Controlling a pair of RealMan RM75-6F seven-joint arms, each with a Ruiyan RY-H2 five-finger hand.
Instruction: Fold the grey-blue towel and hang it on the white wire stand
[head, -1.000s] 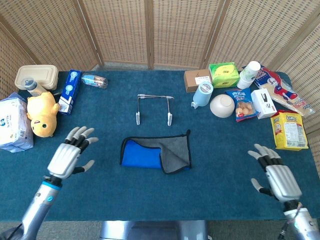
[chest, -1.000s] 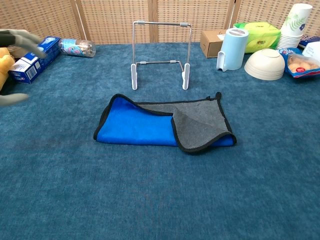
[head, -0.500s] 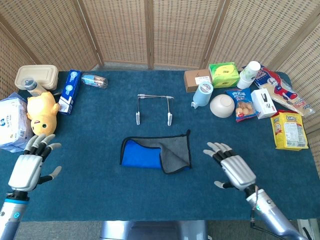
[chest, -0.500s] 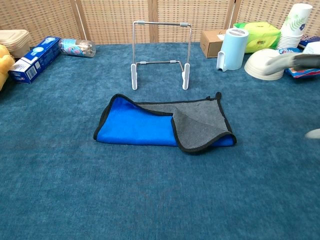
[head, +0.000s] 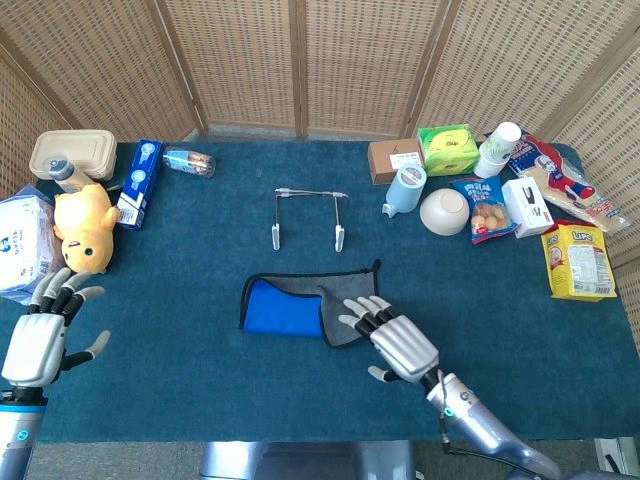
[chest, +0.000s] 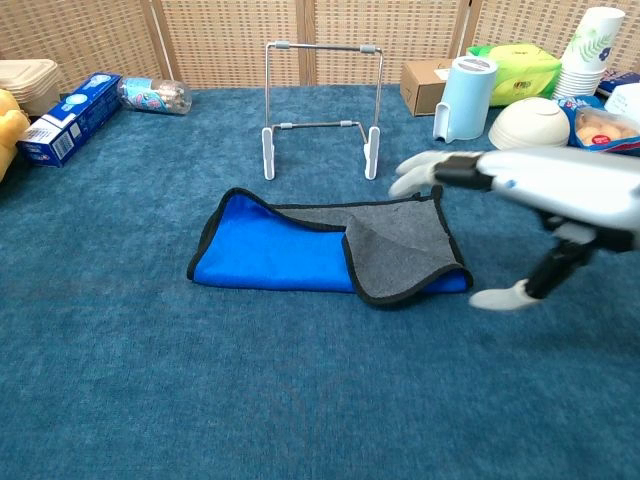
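The towel (head: 300, 303) (chest: 300, 250) lies flat mid-table, blue face up with its grey right part folded over, black-edged. Behind it stands the white wire stand (head: 308, 217) (chest: 320, 100), bare. My right hand (head: 395, 340) (chest: 530, 200) hovers open at the towel's right end, fingers spread above the grey flap's corner, holding nothing. My left hand (head: 40, 335) is open at the table's near left edge, far from the towel and out of the chest view.
A yellow plush (head: 85, 228), a tissue pack (head: 22, 245), a blue box (head: 138, 183) and a lunch box (head: 72, 152) crowd the left side. A blue jug (head: 405, 189), a bowl (head: 444, 211), cups (head: 497, 148) and snack packs (head: 577, 260) fill the back right.
My right hand has swept left from the near right edge to the towel's right end. My left hand has drawn back from beside the towel to the near left edge.
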